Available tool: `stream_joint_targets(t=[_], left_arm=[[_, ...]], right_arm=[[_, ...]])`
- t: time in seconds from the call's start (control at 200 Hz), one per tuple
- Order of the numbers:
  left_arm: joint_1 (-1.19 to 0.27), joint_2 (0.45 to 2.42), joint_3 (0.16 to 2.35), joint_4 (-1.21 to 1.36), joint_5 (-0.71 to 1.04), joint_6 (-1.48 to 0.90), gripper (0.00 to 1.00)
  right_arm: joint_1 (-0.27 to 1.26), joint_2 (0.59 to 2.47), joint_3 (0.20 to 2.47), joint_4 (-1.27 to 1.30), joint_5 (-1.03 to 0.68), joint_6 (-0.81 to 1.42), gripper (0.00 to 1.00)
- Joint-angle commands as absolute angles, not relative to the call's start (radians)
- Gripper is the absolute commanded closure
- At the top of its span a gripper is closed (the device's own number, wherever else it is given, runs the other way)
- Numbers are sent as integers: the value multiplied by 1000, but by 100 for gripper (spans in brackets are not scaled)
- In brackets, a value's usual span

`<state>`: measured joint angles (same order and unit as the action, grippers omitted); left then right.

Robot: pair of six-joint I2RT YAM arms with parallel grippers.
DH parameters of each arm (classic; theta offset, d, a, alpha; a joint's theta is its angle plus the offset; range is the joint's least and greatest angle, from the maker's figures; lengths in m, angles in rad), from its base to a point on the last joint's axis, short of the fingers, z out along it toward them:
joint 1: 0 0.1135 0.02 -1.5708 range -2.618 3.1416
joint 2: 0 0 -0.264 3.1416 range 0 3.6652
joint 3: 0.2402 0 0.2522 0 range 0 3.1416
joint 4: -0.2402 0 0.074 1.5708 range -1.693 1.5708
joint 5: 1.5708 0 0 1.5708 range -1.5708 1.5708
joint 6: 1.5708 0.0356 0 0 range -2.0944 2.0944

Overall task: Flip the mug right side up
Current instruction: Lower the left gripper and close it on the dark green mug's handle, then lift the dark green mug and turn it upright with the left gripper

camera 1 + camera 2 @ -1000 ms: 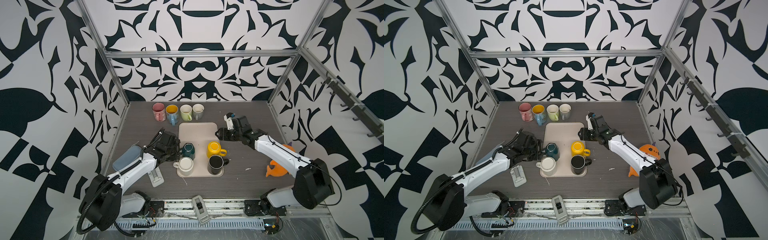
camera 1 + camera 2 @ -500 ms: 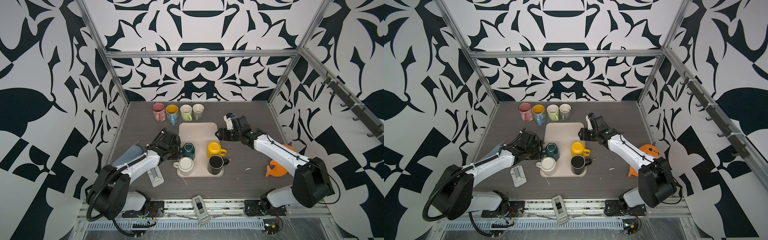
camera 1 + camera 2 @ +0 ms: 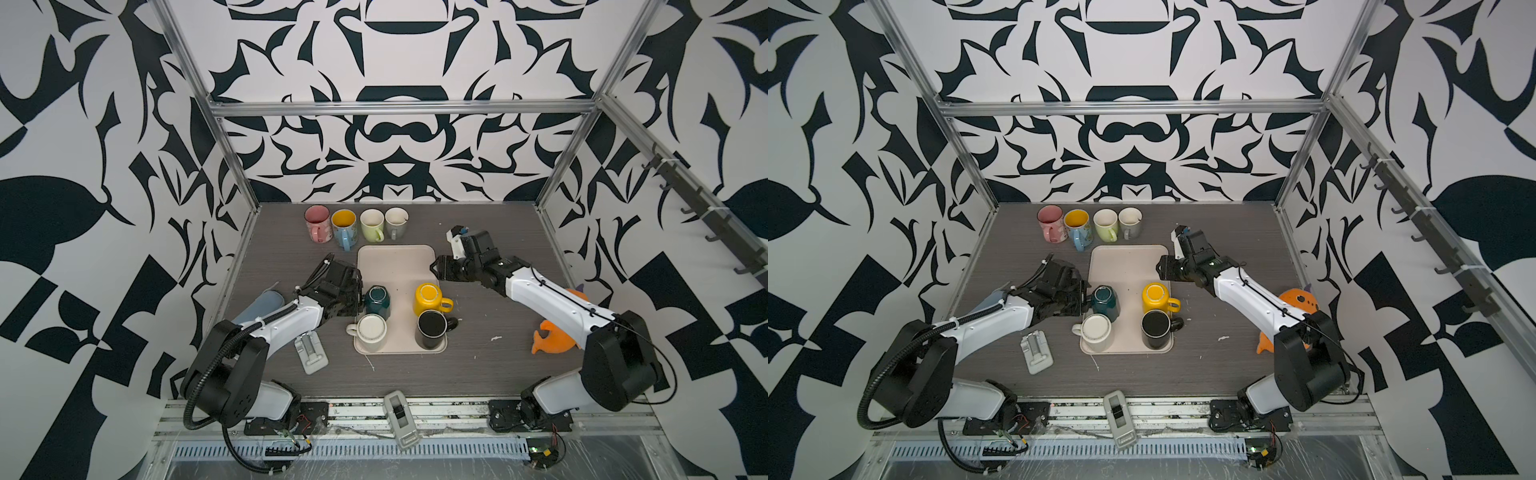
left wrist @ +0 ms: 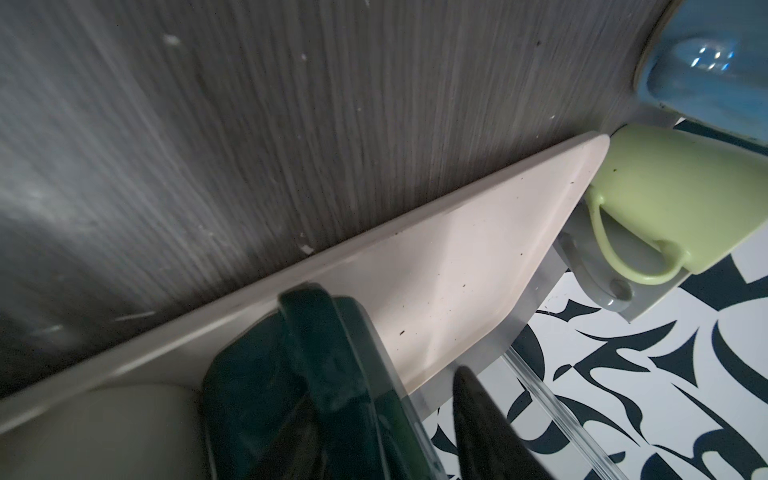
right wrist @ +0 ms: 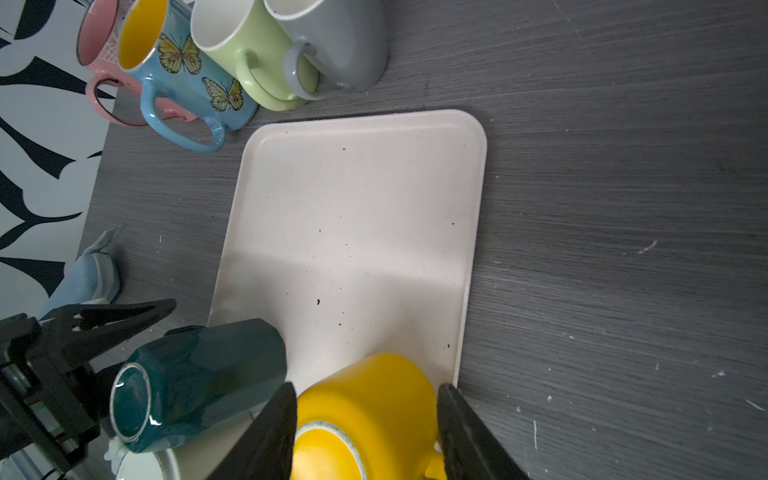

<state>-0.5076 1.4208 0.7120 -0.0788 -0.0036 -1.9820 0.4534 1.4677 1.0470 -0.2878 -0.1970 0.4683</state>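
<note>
1. Bold black-and-white patterned walls enclose a grey counter (image 3: pixel 478 365), with a cream tray (image 3: pixel 395 257) at its middle.
2. At the tray's left edge the teal mug (image 3: pixel 377 301) leans, its base tipped toward the left arm and its mouth not yet up.
3. Left tool (image 3: pixel 356 298) meets the mug at its handle side, probably for leverage to swing it upright. Whether it clamps, I cannot tell.
4. Right tool (image 3: pixel 435 269) hangs open just behind the yellow mug (image 3: pixel 428 296), which is also upside down.
5. White mug (image 3: pixel 371 330) stands upside down and black mug (image 3: pixel 431 330) upright nearby, so turning room looks tight.
</note>
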Motion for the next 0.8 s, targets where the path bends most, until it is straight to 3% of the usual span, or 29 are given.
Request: stream_joint_targets(t=[0.0, 0.42, 0.7, 0.795], left_arm=[[-500, 1445, 744, -45, 11, -1984, 55], [-497, 1512, 750, 63, 36, -2009, 70], [-494, 1549, 755, 184, 42, -2043, 100], [-493, 1556, 764, 211, 47, -2039, 100]], right_arm=[[457, 1463, 1087, -285, -186, 467, 43], [457, 1481, 1092, -289, -179, 468, 43], [457, 1485, 1094, -295, -175, 469, 43], [457, 1486, 1092, -296, -175, 470, 43]])
